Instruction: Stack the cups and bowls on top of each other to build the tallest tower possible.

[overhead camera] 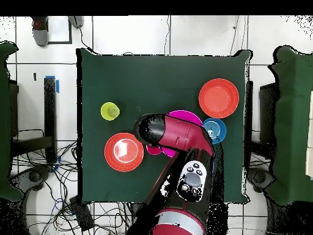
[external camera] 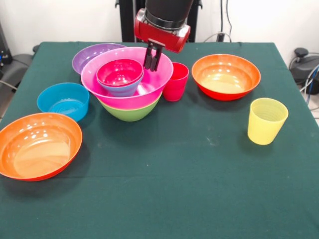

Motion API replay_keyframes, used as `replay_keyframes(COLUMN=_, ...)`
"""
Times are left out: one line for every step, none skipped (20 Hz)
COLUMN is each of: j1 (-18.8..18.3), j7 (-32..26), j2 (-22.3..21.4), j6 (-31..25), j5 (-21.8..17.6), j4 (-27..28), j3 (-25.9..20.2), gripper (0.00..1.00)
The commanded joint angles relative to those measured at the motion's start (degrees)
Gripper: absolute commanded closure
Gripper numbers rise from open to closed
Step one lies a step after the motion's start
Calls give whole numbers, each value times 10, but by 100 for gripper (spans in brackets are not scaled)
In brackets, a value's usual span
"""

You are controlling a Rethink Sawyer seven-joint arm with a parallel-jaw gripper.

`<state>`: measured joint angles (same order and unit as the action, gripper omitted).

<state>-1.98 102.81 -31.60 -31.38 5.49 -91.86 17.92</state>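
Observation:
The tower stands at the left centre in the front view: a green bowl [external camera: 130, 112] at the bottom, the big pink bowl [external camera: 149, 85] in it, then a small blue bowl [external camera: 122, 89] holding a red-pink bowl [external camera: 119, 72]. My gripper [external camera: 151, 66] hangs over the pink bowl's right side, shut and holding nothing. The red cup [external camera: 175, 82] stands upright against the pink bowl's right rim. The yellow cup [external camera: 266, 121] [overhead camera: 110, 111] stands alone. In the overhead view the arm hides the gripper and most of the pink bowl [overhead camera: 186, 115].
A purple bowl [external camera: 92, 54] sits behind the tower. A loose blue bowl [external camera: 63, 101] [overhead camera: 214, 130] lies beside it. One orange bowl [external camera: 226, 76] [overhead camera: 124, 152] is near the red cup. Another orange bowl [external camera: 39, 145] [overhead camera: 218, 98] sits by the table's corner.

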Motion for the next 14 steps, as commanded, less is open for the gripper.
replay_keyframes(j1=-8, j7=34, j2=-2, j6=-24, j5=-12, j4=-17, j3=-67, gripper=100)
replay_keyframes(j1=-8, j7=35, j2=-2, j6=-23, j5=-12, j4=-17, j3=-67, gripper=100)
replay_keyframes(j1=-8, j7=36, j2=-3, j6=-23, j5=-12, j4=-17, j3=-67, gripper=100)
replay_keyframes(j1=-9, j7=36, j2=-2, j6=-19, j5=-12, j4=-17, j3=-68, gripper=100)
replay_keyframes(j1=-9, j7=37, j2=-1, j6=-18, j5=-13, j4=-17, j3=-67, gripper=100)
replay_keyframes(j1=-9, j7=38, j2=-1, j6=-16, j5=-13, j4=-16, j3=-68, gripper=100)
replay_keyframes(j1=-9, j7=38, j2=0, j6=-17, j5=-14, j4=-13, j3=-68, gripper=100)
replay_keyframes(j1=-8, j7=38, j2=1, j6=-19, j5=-15, j4=-11, j3=-67, gripper=100)
replay_keyframes(j1=-8, j7=39, j2=2, j6=-22, j5=-15, j4=-8, j3=-65, gripper=100)
replay_keyframes(j1=-7, j7=41, j2=3, j6=-27, j5=-15, j4=-5, j3=-63, gripper=0)
replay_keyframes(j1=-7, j7=44, j2=4, j6=-29, j5=-13, j4=-5, j3=-62, gripper=0)
replay_keyframes(j1=-6, j7=47, j2=4, j6=-32, j5=-11, j4=-5, j3=-61, gripper=0)
replay_keyframes(j1=-6, j7=46, j2=4, j6=-31, j5=-12, j4=-4, j3=-61, gripper=0)
replay_keyframes(j1=-7, j7=43, j2=4, j6=-31, j5=-13, j4=-1, j3=-63, gripper=0)
